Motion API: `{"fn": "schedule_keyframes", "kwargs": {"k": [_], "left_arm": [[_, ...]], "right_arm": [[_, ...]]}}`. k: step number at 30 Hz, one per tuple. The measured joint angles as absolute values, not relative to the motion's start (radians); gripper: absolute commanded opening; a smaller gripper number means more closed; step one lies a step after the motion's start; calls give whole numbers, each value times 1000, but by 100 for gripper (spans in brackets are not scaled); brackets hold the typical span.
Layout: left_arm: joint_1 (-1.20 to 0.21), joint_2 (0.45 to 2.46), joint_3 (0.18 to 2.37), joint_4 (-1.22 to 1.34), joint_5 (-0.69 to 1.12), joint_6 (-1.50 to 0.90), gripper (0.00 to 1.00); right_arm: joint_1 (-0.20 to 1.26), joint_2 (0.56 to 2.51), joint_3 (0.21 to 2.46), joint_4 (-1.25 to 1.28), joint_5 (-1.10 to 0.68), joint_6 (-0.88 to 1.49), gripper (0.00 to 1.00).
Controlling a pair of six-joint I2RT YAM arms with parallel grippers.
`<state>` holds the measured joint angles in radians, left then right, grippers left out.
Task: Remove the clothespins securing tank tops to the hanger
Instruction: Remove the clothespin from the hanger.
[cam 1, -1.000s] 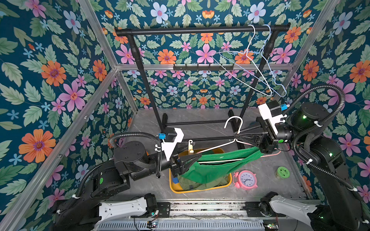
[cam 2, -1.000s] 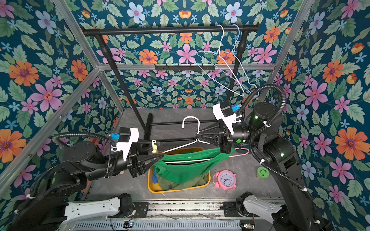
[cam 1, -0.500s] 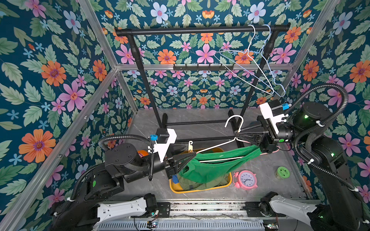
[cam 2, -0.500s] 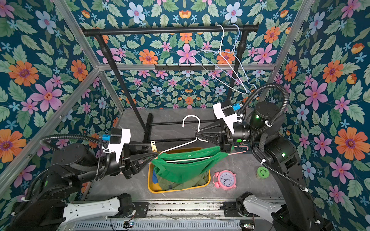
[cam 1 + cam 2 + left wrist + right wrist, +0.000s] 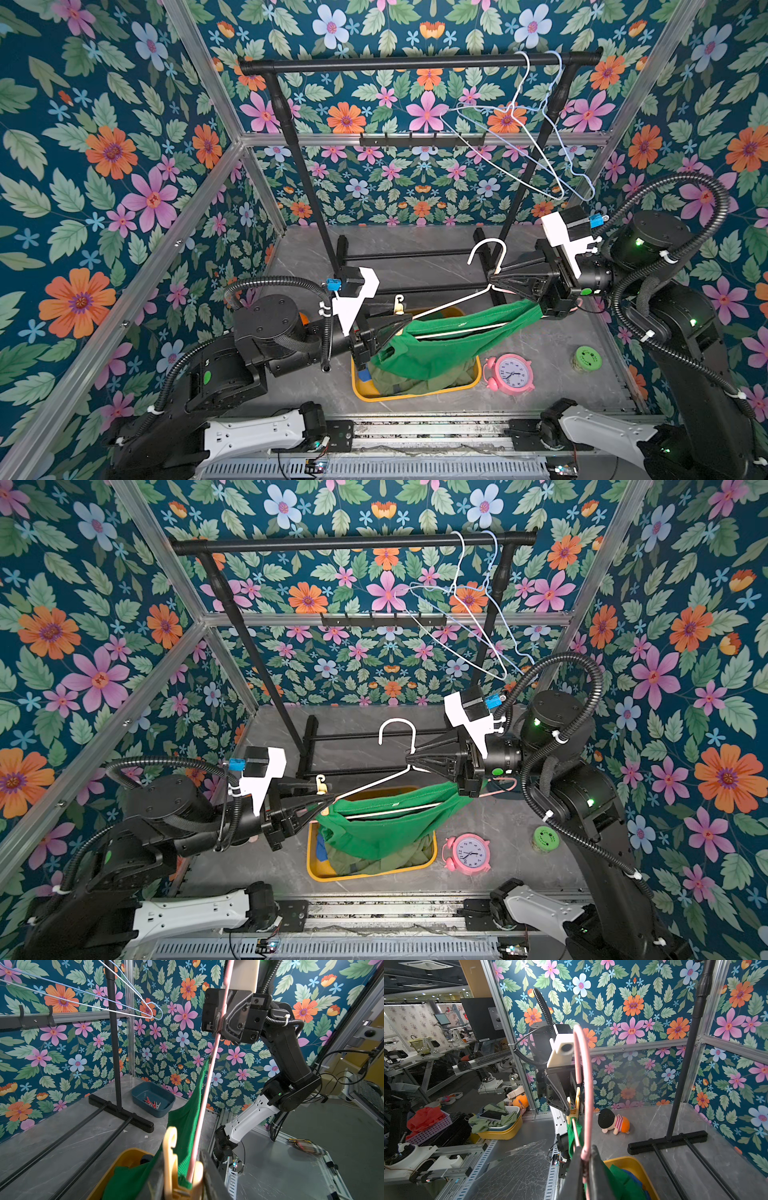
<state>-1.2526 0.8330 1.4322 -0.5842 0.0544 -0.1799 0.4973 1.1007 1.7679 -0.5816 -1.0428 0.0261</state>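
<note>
A pale pink hanger (image 5: 449, 303) hangs level over the bin with a bright green tank top (image 5: 449, 345) draped on it. My right gripper (image 5: 492, 282) is shut on the hanger's neck (image 5: 588, 1088), just below the hook. A peach clothespin (image 5: 170, 1159) pins the green top to the hanger's left end. My left gripper (image 5: 182, 1167) is closing on this clothespin, one finger on each side, as both top views also show (image 5: 328, 802). An olive tank top (image 5: 415, 380) and a blue one (image 5: 365, 376) lie in the bin.
The yellow bin (image 5: 415, 395) sits at the front centre, with a pink alarm clock (image 5: 510, 373) and a green round object (image 5: 588, 359) to its right. The black rack (image 5: 415, 62) holds empty wire hangers (image 5: 523, 137). A blue tray (image 5: 164, 1093) holds loose red and grey clothespins. A stuffed toy (image 5: 614, 1122) lies on the table.
My left gripper's jaws are narrowing from about half open onto the peach clothespin, and the arm shifted slightly. The right gripper has kept hold of the hanger.
</note>
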Motion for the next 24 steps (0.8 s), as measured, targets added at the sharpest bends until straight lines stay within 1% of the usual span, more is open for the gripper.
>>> {"fn": "schedule_keyframes", "kwargs": {"k": [4,8,11,17,24], "left_arm": [[-1252,825,1433,-583,59,-180,19],[-1252,821,1435,-582,60,-179,9],[-1252,820,1435,-578,60,-179,6],[-1252,808,1435,-575,48,-179,0],[-1252,761,1431,-558,-23,-179,0]], "right_arm": [[497,1103,1768,-582,-1042,25,0],[497,1110,1772,-587,-1042,23,0],[497,1116,1772,-589,-1042,23,0],[497,1127,1773,-590,-1043,23,0],[497,1148,1774,-602,-1042,23,0]]}}
